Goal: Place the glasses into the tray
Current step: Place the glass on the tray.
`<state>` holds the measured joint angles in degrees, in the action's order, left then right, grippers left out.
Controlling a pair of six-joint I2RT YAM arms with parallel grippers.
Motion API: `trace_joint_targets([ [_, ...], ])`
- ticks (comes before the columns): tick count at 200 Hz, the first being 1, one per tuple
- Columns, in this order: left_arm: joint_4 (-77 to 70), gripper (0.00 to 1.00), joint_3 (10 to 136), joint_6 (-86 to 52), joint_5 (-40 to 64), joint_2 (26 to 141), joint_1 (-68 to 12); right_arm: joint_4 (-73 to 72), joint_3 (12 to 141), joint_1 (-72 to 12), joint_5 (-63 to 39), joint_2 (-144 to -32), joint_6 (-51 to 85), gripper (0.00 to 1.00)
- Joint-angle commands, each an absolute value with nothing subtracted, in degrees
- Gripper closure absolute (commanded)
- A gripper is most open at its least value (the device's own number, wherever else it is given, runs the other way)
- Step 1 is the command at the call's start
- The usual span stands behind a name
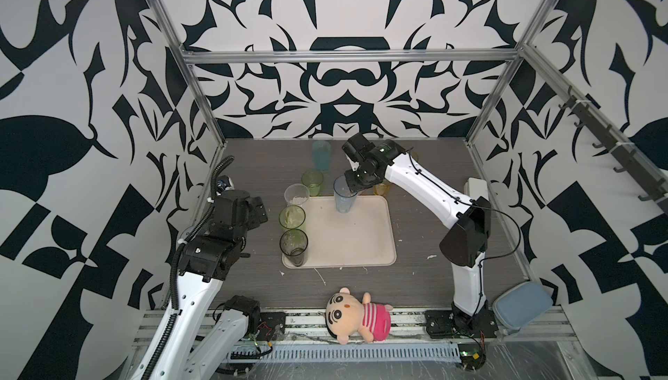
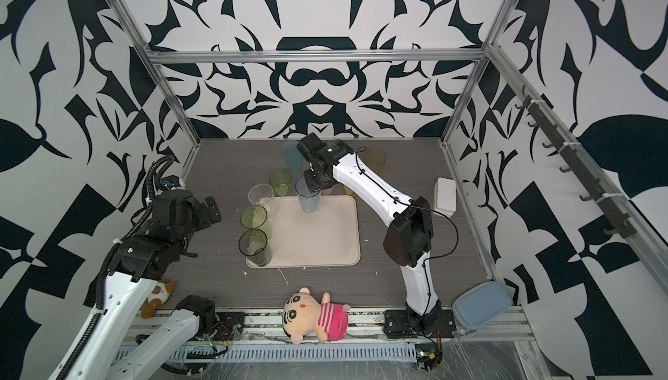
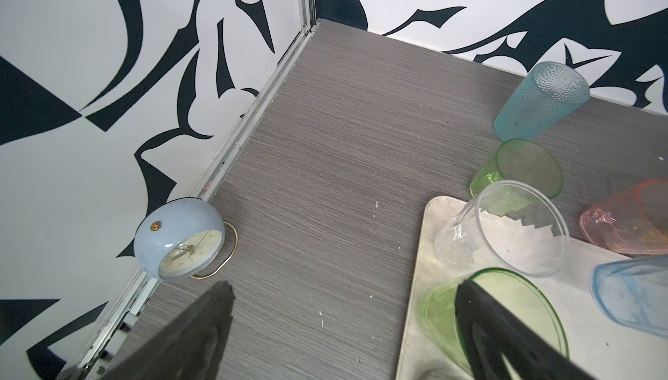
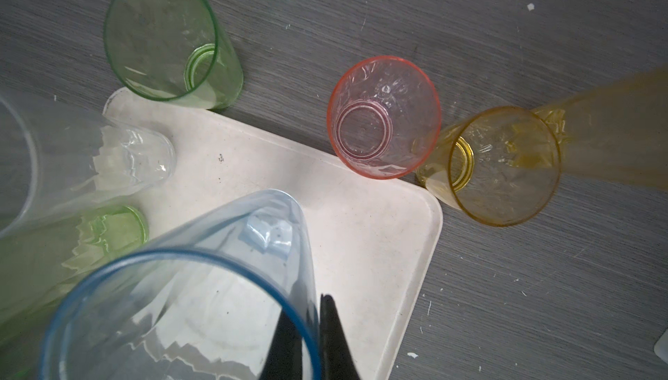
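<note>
My right jaws are clamped on the rim of the blue glass (image 4: 217, 251), one inside and one outside. In both top views it hangs over the far edge of the tray (image 1: 361, 244). The right wrist view plainly shows the pink glass (image 4: 383, 118) and yellow glass (image 4: 502, 165) just beside the tray's corner, which the arm mostly hides from above. The left jaws gape wide, and their wrist view gives me a blue clock (image 3: 180, 240) by the wall.

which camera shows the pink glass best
The right wrist view: the pink glass stands whole beside the tray. The left wrist view crops it at the frame edge; in both top views the right arm mostly hides it.
</note>
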<state>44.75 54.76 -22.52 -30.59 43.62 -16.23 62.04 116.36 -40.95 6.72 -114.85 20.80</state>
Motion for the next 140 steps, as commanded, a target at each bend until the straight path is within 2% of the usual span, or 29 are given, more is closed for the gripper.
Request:
trace_joint_targets([
  [1,44.2,0.00,54.0,-23.0,-30.5,43.0,-16.1,59.9,116.5,-41.4,7.8,-115.2,21.9,1.00],
  [140,44.2,0.01,53.9,-22.9,-30.6,43.2,-16.0,59.6,119.9,-41.9,8.0,-121.9,22.2,1.00],
])
